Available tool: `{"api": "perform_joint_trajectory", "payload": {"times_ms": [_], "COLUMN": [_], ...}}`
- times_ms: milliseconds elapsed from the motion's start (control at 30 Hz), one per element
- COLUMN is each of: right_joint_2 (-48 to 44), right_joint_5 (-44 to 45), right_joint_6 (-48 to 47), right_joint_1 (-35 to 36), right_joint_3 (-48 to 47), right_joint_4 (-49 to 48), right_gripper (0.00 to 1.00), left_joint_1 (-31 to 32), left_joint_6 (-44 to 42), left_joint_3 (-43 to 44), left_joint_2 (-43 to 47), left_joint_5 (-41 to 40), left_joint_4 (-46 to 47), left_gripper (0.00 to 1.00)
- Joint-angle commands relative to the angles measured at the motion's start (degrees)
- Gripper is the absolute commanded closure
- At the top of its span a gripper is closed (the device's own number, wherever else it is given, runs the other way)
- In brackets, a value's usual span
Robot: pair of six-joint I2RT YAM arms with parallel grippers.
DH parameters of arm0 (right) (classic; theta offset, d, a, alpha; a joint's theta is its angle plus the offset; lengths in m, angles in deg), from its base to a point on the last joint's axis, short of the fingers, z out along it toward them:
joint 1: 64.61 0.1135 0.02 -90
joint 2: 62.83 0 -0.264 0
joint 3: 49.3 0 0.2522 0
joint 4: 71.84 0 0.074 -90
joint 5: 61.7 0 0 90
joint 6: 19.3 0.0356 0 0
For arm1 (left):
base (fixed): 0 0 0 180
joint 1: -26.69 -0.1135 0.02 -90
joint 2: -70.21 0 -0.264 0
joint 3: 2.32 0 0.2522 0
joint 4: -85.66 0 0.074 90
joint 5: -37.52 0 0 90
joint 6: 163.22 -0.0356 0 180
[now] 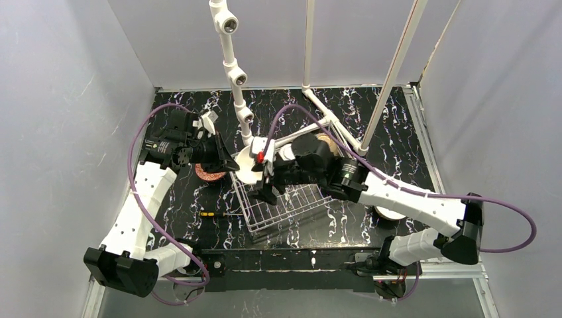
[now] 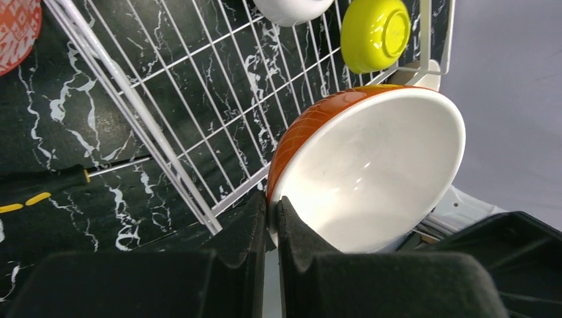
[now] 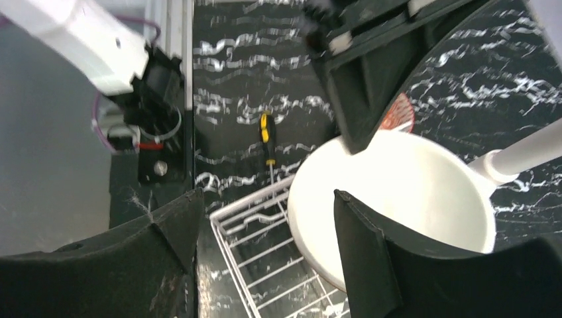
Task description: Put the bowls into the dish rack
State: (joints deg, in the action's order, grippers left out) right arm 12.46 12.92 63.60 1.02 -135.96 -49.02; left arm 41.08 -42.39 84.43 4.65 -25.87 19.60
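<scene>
Currently the orange bowl [image 2: 371, 179], white inside, hangs tilted on its edge above the left end of the dish rack [image 2: 136, 109], not yet set down. My left jaws [image 2: 272, 209] are clenched on its rim, one finger inside the bowl and one outside. My right jaws [image 3: 265, 199] are spread wide and grasp nothing. They hover over the rack just beside the bowl, facing its open side.

Further along the wire grid a yellow-green bowl [image 2: 374, 33] lies tipped on its side, with a white bowl [image 2: 291, 6] next to it, cut off by the edge of the view. Outside the rack, a red-patterned bowl [image 2: 14, 33] sits on the black marbled worktop [image 1: 397, 132] to the left. A screwdriver [image 2: 66, 177] with a black and yellow handle lies near the rack's corner.

I judge the step in hand to be loading the orange bowl, with at least two bowls already in. Either I lower it in myself or I pass it across to the waiting right jaws; I cannot tell which. Both call for keeping the rim pinch firm until the bowl is supported, then releasing gently so it leans between the wires rather than rolling.
</scene>
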Motion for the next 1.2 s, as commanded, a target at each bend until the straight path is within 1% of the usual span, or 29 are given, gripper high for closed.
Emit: {"api": "perform_joint_trajectory", "payload": {"times_ms": [0,100,200,267,467,600,800,833,967,1033,1100,1167], "right_joint_2": [1.93,3.13,5.24,6.89,10.96,12.47,15.05,15.40,16.22,16.94,17.70,18.43], "right_joint_5": [4.40,7.86,11.97,12.63,15.11,14.55,14.60,14.86,15.03,15.11,15.15,16.31], "right_joint_6": [-7.06,-8.71,-11.27,-12.88,-16.56,-19.55,-21.72,-21.83,-22.36,-22.00,-21.53,-21.02], "right_joint_1": [4.11,6.91,8.73,9.30,10.27,10.50,10.74,10.80,10.92,10.84,10.90,10.90], "right_joint_3": [-2.62,-1.95,-3.21,-4.47,-8.76,-10.50,-11.93,-12.18,-13.18,-14.20,-15.31,-16.44], "right_joint_4": [9.72,10.72,12.73,14.14,17.00,17.23,20.04,20.52,21.91,22.58,23.27,23.71], "right_gripper": [0.19,0.19,0.20,0.22,0.36,0.47,0.60,0.62,0.63,0.66,0.76,0.91], "left_joint_1": [0.68,0.71,0.72,0.78,0.90,0.90,0.99,1.03,1.03,1.09,1.37,1.43], "left_joint_6": [-5.49,-9.83,-13.52,-14.72,-15.78,-16.16,-16.67,-16.73,-16.93,-17.01,-17.01,-16.77], "left_joint_3": [0.72,-0.30,0.21,0.59,3.23,3.65,3.99,4.00,4.26,4.71,5.24,5.68], "left_joint_2": [-0.16,-0.92,-2.10,-2.37,-3.51,-3.43,-3.13,-3.09,-3.49,-3.73,-4.00,-4.34], "left_joint_5": [0.94,0.97,0.69,0.24,-0.39,-0.06,0.67,0.56,1.20,1.40,1.28,1.21], "left_joint_4": [-4.74,-8.05,-11.29,-12.23,-14.84,-15.29,-16.14,-16.18,-16.26,-16.22,-16.26,-16.26], "left_gripper": [1.00,1.00,1.00,1.00,1.00,1.00,1.00,1.00,1.00,1.00,1.00,1.00]}}
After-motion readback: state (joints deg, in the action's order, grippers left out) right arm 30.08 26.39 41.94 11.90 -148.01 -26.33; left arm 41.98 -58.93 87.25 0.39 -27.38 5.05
